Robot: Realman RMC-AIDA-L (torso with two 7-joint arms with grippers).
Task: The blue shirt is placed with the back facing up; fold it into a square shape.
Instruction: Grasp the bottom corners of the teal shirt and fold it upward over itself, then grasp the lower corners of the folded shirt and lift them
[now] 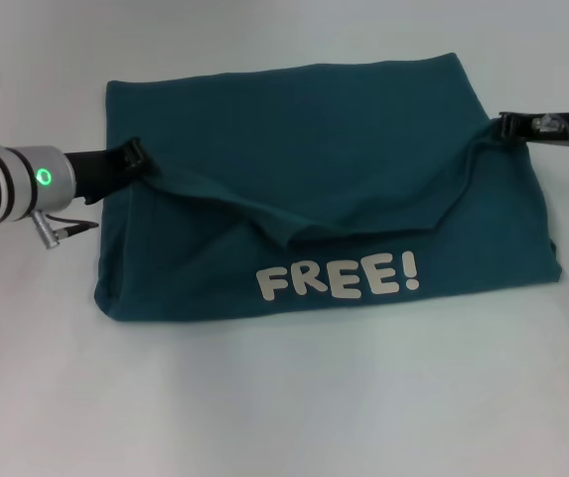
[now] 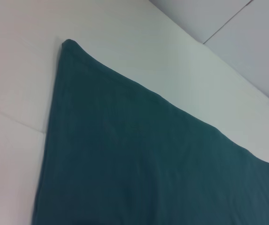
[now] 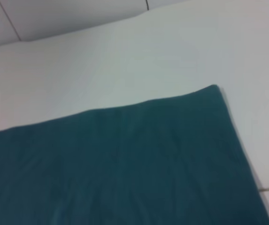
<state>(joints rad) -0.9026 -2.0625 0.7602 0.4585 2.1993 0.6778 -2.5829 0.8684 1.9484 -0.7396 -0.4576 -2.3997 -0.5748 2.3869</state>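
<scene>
Both grippers are pinching the blue shirt (image 1: 314,139) at once, one on each side. From where I am standing, the left gripper (image 1: 133,159) is closed on a fold of cloth at the shirt's left edge, its dark fingers gathering the fabric into a small bunched point. Across from it, the right gripper (image 1: 507,126) is gripping the cloth at the right edge in the same way, fingers shut on a tuck of material.

Between the two grippers a folded layer of the shirt is hanging in a slack swag, dipping lowest about midway between them and drooping toward the robot. Wrinkles are running from each pinch point down into that sag. Below the sag, nearer the robot than either gripper, the white "FREE!" lettering (image 1: 339,279) is showing face up on the lower layer, which is lying flat on the white table (image 1: 284,407). Beyond the grippers, the far part of the shirt is spreading smooth and plain, its far edge lying straight.

Each wrist camera is looking out over flat teal cloth (image 2: 148,178) reaching to a far corner (image 3: 213,89), with bare table past it; neither is showing its own fingers.
</scene>
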